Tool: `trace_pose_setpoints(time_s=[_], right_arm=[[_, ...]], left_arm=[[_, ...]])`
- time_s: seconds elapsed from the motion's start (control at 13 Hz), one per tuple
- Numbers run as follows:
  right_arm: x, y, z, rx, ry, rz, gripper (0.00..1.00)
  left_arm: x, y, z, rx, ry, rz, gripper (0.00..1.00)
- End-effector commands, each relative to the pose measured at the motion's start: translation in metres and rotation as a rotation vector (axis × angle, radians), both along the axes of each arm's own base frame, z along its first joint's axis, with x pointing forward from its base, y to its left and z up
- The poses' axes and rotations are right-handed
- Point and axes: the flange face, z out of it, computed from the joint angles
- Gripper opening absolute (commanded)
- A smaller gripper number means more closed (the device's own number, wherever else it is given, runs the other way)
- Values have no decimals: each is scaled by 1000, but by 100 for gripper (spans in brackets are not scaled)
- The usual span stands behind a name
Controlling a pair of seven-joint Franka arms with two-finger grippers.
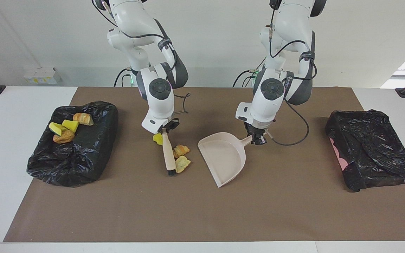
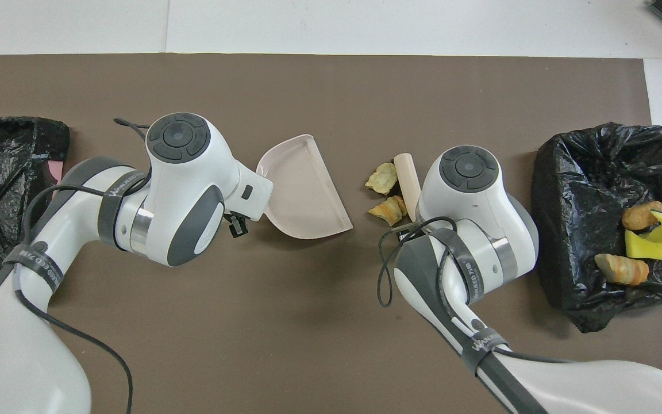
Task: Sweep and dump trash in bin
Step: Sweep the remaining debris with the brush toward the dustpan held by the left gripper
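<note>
My right gripper (image 1: pixel 163 131) is shut on the top of the beige brush (image 1: pixel 168 154), whose bristles rest on the brown mat. Three pieces of trash lie against the brush: a yellow chunk (image 1: pixel 158 139) by the gripper, a golden-brown bit (image 1: pixel 181 150) and a pale yellow bit (image 1: pixel 182 163) on the dustpan's side. My left gripper (image 1: pixel 257 140) is shut on the handle of the beige dustpan (image 1: pixel 223 158), its open mouth turned toward the trash. From overhead the brush (image 2: pixel 407 178) and two pieces (image 2: pixel 381 178) show beside the dustpan (image 2: pixel 302 190); both grippers are mostly hidden under the arms.
A black-bagged bin (image 1: pixel 79 154) at the right arm's end of the table holds several trash pieces (image 1: pixel 69 125). A second black-bagged bin (image 1: pixel 371 147), with pink showing at its edge, sits at the left arm's end. The brown mat (image 1: pixel 202 211) covers the table's middle.
</note>
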Motion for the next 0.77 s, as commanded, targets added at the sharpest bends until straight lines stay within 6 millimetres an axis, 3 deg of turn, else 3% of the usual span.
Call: trace_pose_setpoints(time_s=[0.0, 0.08, 0.23, 0.39, 0.54, 0.69], right_arm=[[-13, 41, 3, 37, 24, -32, 0], [-22, 68, 3, 57, 34, -17, 0], [-30, 99, 13, 144, 67, -34, 0], [-33, 137, 34, 249, 100, -55, 0], [-25, 131, 43, 247, 90, -65, 0], [-16, 98, 54, 199, 100, -87, 0]], left_arm=[[-19, 8, 3, 41, -7, -98, 0], [-31, 10, -4, 56, -5, -112, 0], [-54, 5, -13, 79, -68, -180, 0], [-60, 7, -18, 75, -82, -185, 0], [-60, 8, -19, 73, -84, -184, 0], [-58, 11, -18, 70, -88, -177, 0]])
